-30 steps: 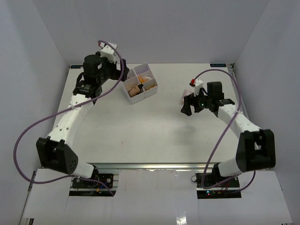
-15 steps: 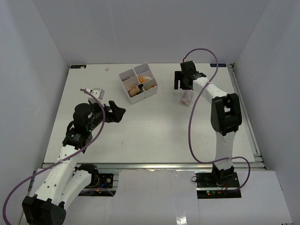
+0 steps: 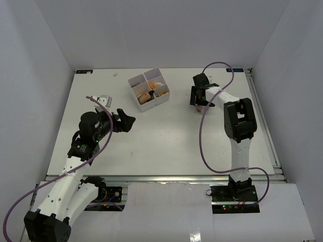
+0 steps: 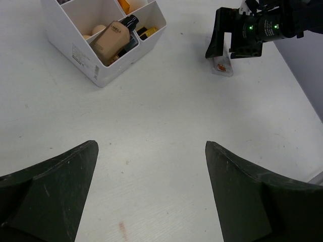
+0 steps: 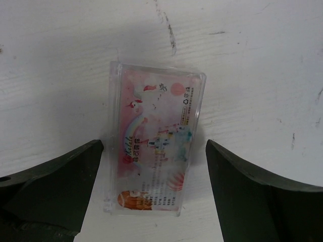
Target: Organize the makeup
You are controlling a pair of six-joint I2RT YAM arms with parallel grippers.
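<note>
Over on the right half of the table [image 3: 166, 141], my right gripper [image 3: 198, 101] hangs with its jaws spread, one finger on each side of a clear pinkish packet [image 5: 154, 161] that lies flat and ungripped. My left gripper [image 4: 151, 146] is wide open too, holding nothing. A skin-tone bottle [image 4: 113, 38] sits in the white box [image 4: 86, 60].

Pose: left arm bent, elbow low near its base; left gripper [image 3: 124, 121] held above mid-table, jaws wide apart, empty. Pose: right arm stretched forward; right gripper [image 3: 197, 99] pointing down at a slant, jaws spread wide.
</note>
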